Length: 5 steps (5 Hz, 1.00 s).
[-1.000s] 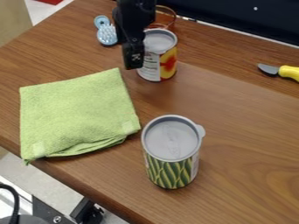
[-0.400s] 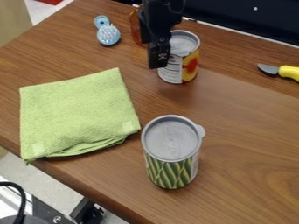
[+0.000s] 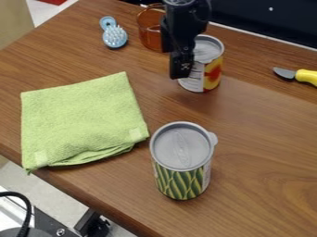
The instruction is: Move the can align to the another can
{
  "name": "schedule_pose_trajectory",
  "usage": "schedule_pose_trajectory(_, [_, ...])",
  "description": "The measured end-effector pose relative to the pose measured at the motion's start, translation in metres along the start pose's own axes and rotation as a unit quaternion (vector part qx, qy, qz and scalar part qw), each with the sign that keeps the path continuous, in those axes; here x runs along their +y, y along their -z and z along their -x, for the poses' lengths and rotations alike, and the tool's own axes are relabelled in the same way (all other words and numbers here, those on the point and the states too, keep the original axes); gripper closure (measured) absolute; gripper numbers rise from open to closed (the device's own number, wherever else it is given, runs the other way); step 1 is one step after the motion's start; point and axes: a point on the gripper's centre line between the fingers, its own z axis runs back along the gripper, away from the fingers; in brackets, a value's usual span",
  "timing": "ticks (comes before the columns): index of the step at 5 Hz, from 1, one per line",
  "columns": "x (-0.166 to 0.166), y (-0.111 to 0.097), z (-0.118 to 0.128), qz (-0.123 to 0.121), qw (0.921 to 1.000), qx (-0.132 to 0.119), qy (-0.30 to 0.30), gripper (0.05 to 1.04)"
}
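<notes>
Far can (image 3: 209,76): upright cylinder held a little above the wood-grain counter (image 3: 266,134), round grey top, red-and-yellow label with small print.
Tool (image 3: 181,62): black, by the far can's left side as I look; I can't tell how open it is, but it grips the can.
Near can (image 3: 180,180): grey-topped, wavy green pattern.
Cloth (image 3: 80,120): folded, fuzzy, lime green.

This looks like a robotics lab: a jointed black robot arm (image 3: 186,21) hangs over a brown wood-grain tabletop (image 3: 266,162), with bolted black-and-silver metal hardware (image 3: 49,226) and a curved black cable (image 3: 28,210) near its edge.
</notes>
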Motion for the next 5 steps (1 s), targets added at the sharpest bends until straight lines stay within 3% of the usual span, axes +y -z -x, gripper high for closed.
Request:
schedule_pose_trajectory(2, [-0.019,0.001,-0.017,-0.002,0.9999,-0.001,0.017,0.087])
schedule_pose_trajectory(5, [-0.047,-0.011,-0.046,0.05,0.9982,-0.016,0.031,0.087])
